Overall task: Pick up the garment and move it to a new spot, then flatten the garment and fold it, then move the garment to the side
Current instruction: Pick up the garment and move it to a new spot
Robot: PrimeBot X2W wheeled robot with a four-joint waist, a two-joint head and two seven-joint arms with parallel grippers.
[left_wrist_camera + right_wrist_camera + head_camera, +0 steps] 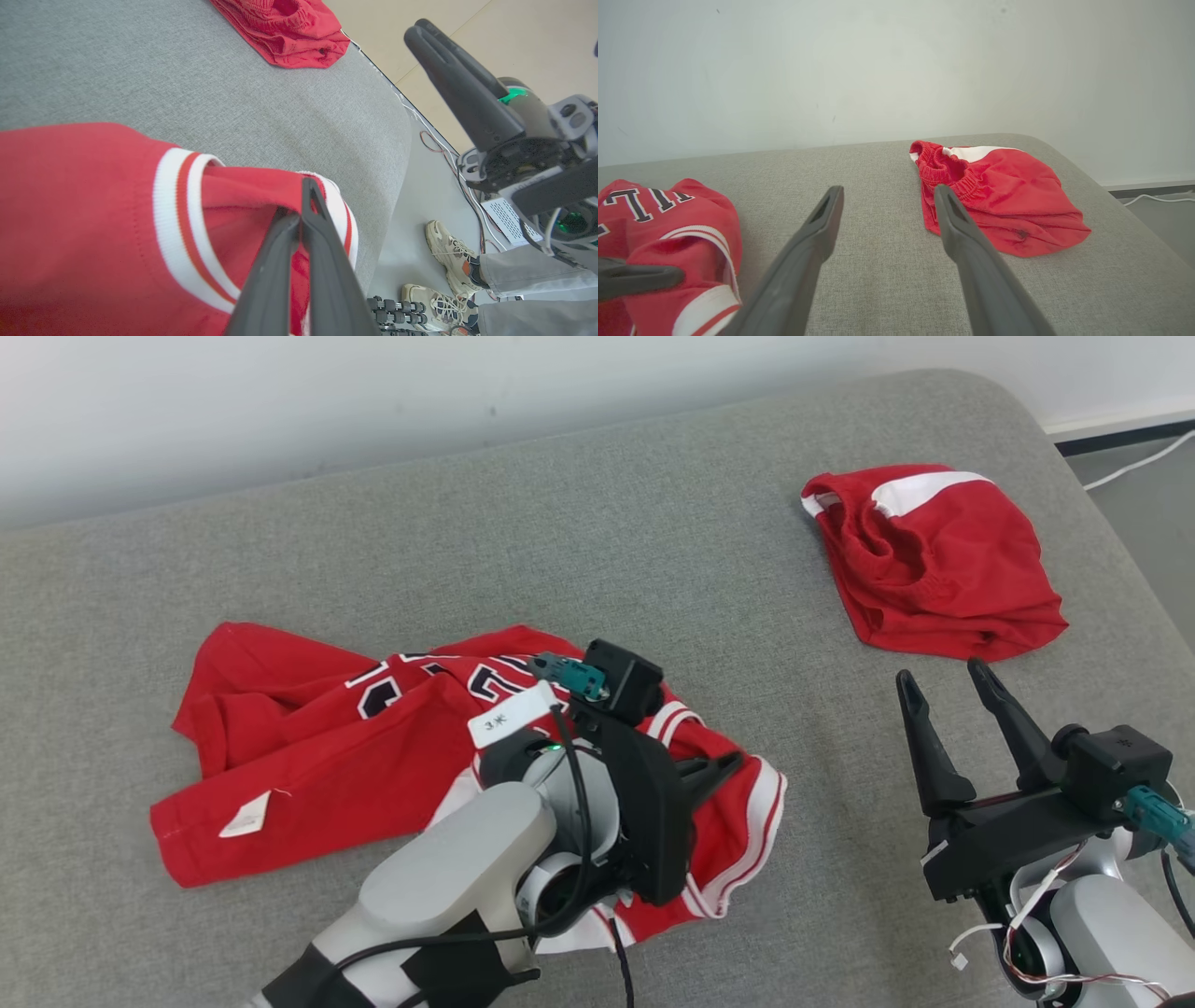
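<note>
The garment is a red jersey (308, 756) with white-and-red trim and black lettering, lying crumpled on the grey padded surface (653, 541) at the left. My left gripper (719, 770) is shut on its trimmed edge at the jersey's right end. In the left wrist view the jersey (93, 210) has a fold of cloth pinched between the closed fingers of that gripper (299, 210). My right gripper (943, 677) stands open and empty above the bare surface, just in front of red shorts (934, 560). The right wrist view has the open right gripper (888, 191), the jersey (691, 214) and the shorts (1004, 200).
The red shorts (289, 32) with a white stripe lie bunched at the back right, near the surface's rounded corner. A wall runs behind. Beyond the right edge are the floor, cables and a person's shoes (448, 252). Bare grey surface lies between the two garments.
</note>
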